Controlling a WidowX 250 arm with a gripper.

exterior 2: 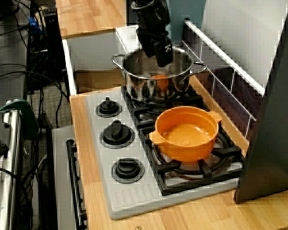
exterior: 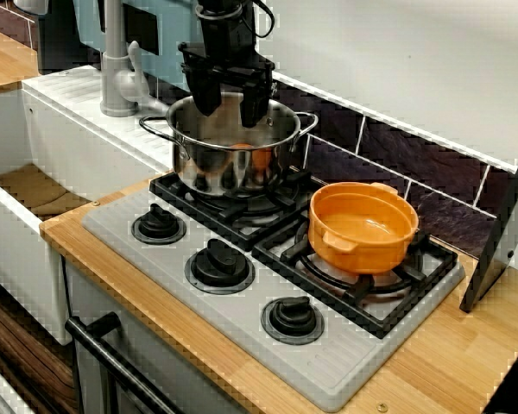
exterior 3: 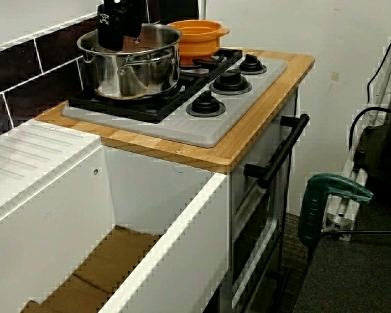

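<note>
The steel pot (exterior: 233, 159) stands upright on the stove burner (exterior: 242, 211) beside the orange pot (exterior: 363, 226), handles lined up across the stove, one toward the tiled wall (exterior: 388, 147), while the gripper (exterior: 230, 108) hangs spread and empty at its mouth, partly hiding what may be an orange lump (exterior 2: 158, 77) inside.

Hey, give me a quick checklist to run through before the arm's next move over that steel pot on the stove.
1. Pincer open: ok, jaws apart.
2. Pincer above steel pot: ok, reaching just inside its rim.
3. Steel pot's contents: cannot tell, floor hidden.
4. Steel pot seated on grate: ok, upright.
5. Orange pot clear of pincer: ok, apart on the neighbouring burner.
</note>
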